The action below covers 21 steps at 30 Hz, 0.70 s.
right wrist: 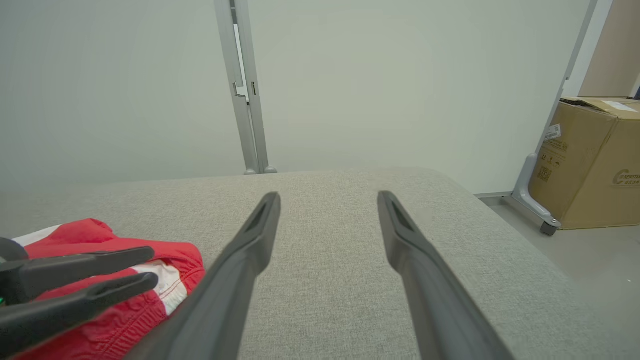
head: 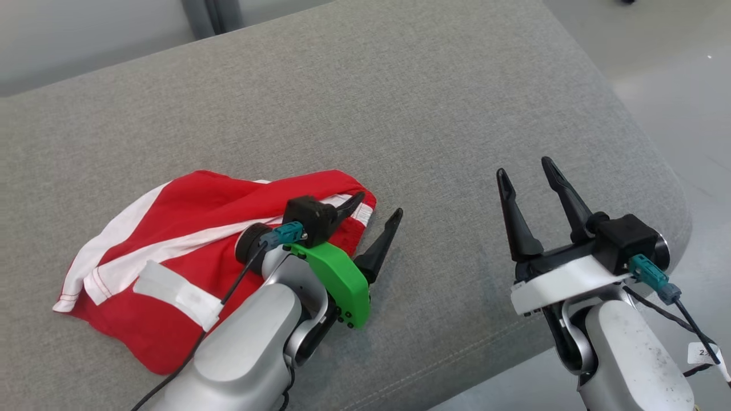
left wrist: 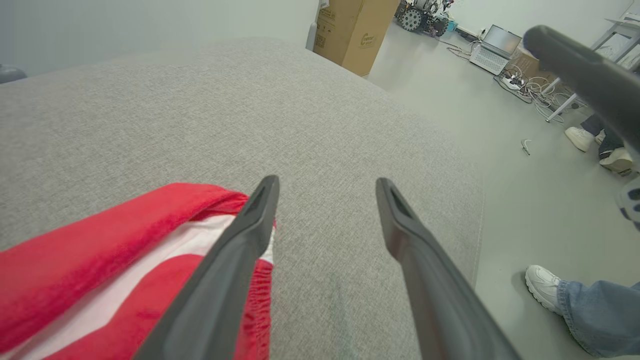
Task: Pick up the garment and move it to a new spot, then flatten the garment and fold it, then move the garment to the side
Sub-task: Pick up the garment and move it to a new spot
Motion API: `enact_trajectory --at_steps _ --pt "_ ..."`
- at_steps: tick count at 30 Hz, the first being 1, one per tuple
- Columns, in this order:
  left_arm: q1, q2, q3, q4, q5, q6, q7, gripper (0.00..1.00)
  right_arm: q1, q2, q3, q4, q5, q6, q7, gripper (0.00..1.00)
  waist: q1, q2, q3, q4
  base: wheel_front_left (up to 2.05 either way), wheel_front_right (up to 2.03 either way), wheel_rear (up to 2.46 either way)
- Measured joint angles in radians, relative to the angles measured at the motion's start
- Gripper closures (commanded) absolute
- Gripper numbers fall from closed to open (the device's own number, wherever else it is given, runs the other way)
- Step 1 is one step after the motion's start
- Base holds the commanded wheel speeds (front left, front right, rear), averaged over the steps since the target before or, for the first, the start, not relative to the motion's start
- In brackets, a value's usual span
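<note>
Here, left fingers (head: 381,241) apart at the edge of the red garment (head: 188,212), right fingers (head: 514,218) apart.

A grey woven cushion (head: 400,103) with rounded edges carries everything. One garment (head: 188,228) lies crumpled on it, red with white bands, at about 8 o'clock in the head view and close to the near edge. Its gathered red hem points toward 3 o'clock.

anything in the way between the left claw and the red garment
Nothing visible stands between them. The left claw is open at the right edge of the garment, with one finger over the red fabric and the other over the bare grey cushion.
</note>
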Motion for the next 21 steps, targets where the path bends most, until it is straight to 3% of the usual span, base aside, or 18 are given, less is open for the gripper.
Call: enact_trajectory --at_steps 13,21 --pt "-0.016 -0.001 0.081 0.075 0.000 0.067 -0.081 0.00 0.023 0.008 -0.019 0.184 0.247 0.054 0.020 0.00 0.0000 0.0000 -0.032 0.129 0.00 0.00 0.00" --pt "0.060 -0.001 0.123 0.089 -0.034 0.079 -0.112 0.00 0.020 0.010 -0.028 0.269 0.358 0.072 0.065 0.00 0.0000 0.0000 -0.061 0.232 0.00 0.00 0.00"
